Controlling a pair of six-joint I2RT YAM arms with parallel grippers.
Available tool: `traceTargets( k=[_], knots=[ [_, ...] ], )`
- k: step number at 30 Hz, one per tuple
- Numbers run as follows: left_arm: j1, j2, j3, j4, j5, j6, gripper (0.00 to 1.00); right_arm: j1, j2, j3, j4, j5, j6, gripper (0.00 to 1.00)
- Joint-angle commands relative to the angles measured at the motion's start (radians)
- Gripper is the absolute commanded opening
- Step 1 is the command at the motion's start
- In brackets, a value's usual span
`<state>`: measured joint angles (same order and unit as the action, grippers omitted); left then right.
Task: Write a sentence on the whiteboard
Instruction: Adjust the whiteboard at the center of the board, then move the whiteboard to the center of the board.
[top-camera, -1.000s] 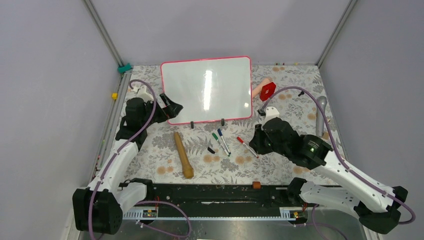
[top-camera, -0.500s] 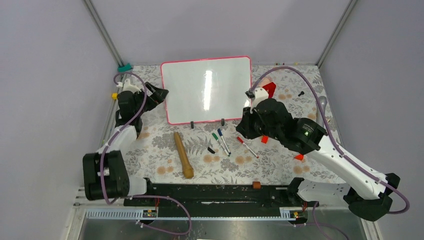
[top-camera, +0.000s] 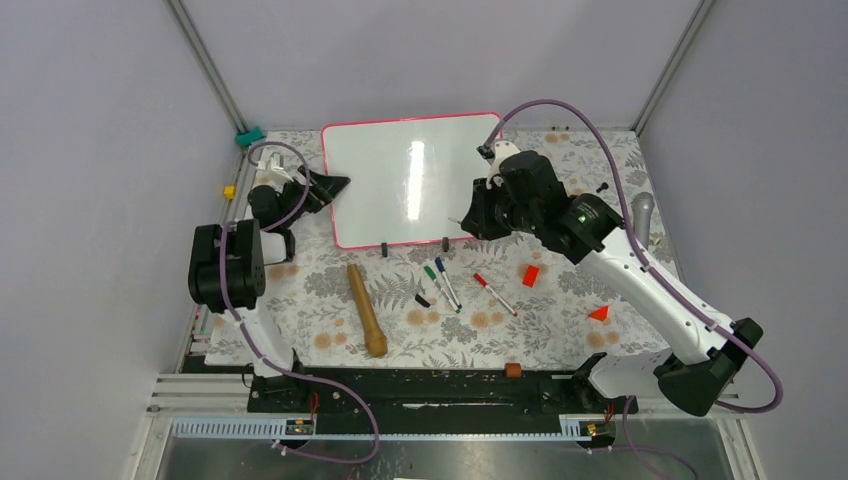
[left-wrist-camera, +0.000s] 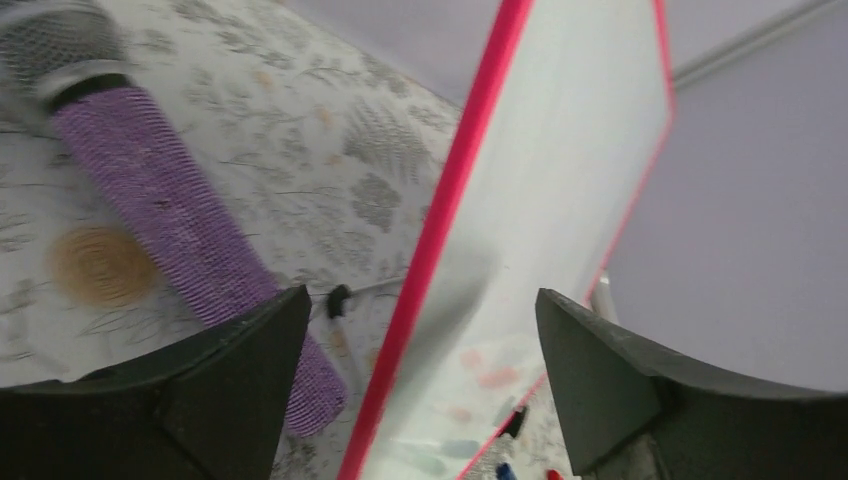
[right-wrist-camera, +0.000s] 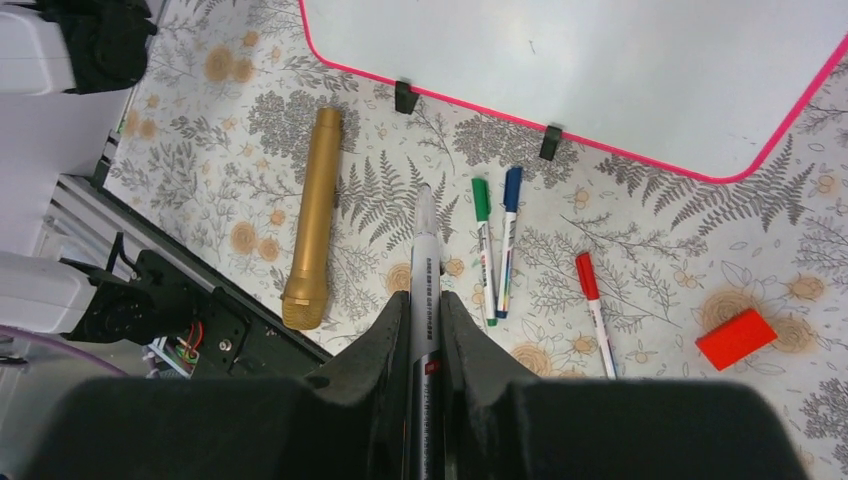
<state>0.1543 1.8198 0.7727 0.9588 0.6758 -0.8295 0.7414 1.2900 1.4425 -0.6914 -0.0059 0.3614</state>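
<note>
The whiteboard (top-camera: 415, 180) is propped up at the back of the table, glossy white in a pink-red frame, with two black clips (right-wrist-camera: 404, 96) on its near edge. No sentence shows on its face. My left gripper (top-camera: 335, 188) is open at the board's left edge. In the left wrist view the pink frame (left-wrist-camera: 440, 230) runs between the two spread fingers (left-wrist-camera: 230, 380) without touching either. My right gripper (right-wrist-camera: 425, 300) is shut on a grey-white marker (right-wrist-camera: 424, 260). It hangs over the board's near right part (top-camera: 468, 218), with the marker's tip pointing left.
On the floral cloth in front of the board lie a gold microphone (top-camera: 367, 310), green (top-camera: 432, 275), blue (top-camera: 446, 283) and red (top-camera: 495, 294) markers and a black cap (top-camera: 422, 300). A red block (top-camera: 530, 275), a red wedge (top-camera: 599, 313) and a grey microphone (top-camera: 640, 210) sit right.
My right arm has risen from the table and swung back over the board with the marker. My left gripper has moved from the board's near left corner up along its left edge.
</note>
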Motion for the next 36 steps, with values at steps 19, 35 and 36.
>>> traceTargets(
  k=[19,35,36],
  knots=[
    [-0.035,-0.025,-0.234,0.47,0.198,-0.077,0.55,-0.019,0.035,0.002,0.127,-0.113,-0.03,0.0],
    [-0.024,-0.266,-0.268,0.062,-0.117,-0.025,0.99,-0.031,-0.009,-0.013,0.114,-0.037,-0.071,0.0],
    [-0.024,-0.302,-0.267,0.002,-0.152,-0.026,0.99,-0.033,-0.014,-0.014,0.116,-0.029,-0.073,0.0]
  ],
)
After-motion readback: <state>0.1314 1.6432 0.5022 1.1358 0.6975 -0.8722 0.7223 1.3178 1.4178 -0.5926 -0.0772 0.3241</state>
